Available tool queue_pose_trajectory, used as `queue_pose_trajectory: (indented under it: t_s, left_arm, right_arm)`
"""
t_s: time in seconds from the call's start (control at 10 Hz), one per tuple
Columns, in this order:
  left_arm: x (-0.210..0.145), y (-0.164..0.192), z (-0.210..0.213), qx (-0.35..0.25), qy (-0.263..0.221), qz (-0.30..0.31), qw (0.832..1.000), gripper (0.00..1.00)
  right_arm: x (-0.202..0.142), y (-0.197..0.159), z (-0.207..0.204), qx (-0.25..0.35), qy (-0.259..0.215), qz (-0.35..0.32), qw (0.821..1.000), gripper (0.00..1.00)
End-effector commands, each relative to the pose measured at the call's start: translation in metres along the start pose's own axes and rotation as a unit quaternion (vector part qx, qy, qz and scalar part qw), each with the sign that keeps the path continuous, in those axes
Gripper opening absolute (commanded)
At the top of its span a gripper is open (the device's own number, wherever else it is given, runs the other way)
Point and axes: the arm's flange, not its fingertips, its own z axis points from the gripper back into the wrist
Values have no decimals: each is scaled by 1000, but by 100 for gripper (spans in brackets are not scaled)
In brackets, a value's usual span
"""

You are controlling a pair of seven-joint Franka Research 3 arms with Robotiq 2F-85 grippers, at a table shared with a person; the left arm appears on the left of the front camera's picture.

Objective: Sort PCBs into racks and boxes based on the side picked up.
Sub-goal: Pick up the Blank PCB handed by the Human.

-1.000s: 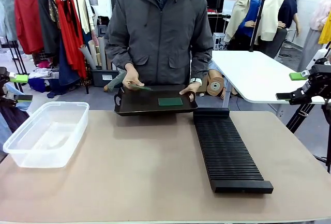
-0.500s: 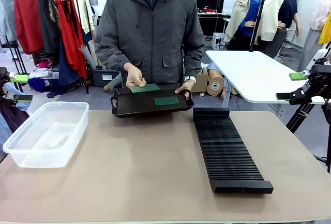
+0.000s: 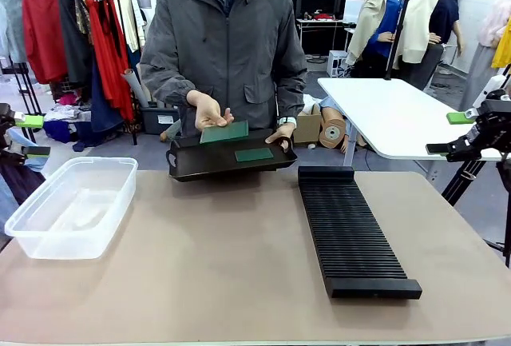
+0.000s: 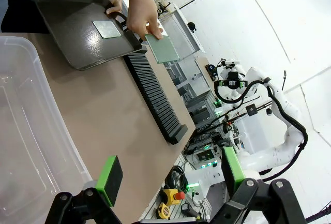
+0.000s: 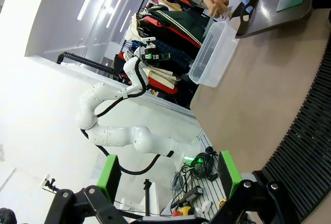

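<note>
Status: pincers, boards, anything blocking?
Open, empty: left pincer, right pincer. Thin green circuit board in person's hand at smooth dark tray; second board lying inside. No obstruction seen.

Person's hand (image 3: 209, 111): risen from the tray's near-left rim to above the tray.
PCB (image 3: 224, 132): lifted with that hand, its face now tipped up.
Tray (image 3: 200, 169): shifted slightly towards picture left.

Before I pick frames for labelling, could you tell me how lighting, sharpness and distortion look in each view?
Front view: even, soft light, the held PCB sharp, faint sheen on the clear tub. Left wrist view: wide-angle tilt, the rack slanting, the far white wall nearly washed out. Right wrist view: rolled sideways, upper left blown out white, the table well exposed.
</note>
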Motion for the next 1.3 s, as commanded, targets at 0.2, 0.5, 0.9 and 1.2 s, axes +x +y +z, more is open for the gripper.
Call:
queue_pose_trajectory:
  t_s: [0.2,0.5,0.9,1.2]
  left_arm:
    - [-1,-2,1,-4,1,0,1000,100]
    - [-1,-2,1,-4,1,0,1000,100]
    - [-1,-2,1,-4,1,0,1000,100]
    - [-1,-2,1,-4,1,0,1000,100]
  right_arm:
    - [-1,2,0,4,-1,2,1000,100]
    - [13,-5,-19,0,-15,0,1000,100]
    - [39,-13,-60,-25,-25,19,999,100]
    - [56,-35,-100,-31,2,34,999,100]
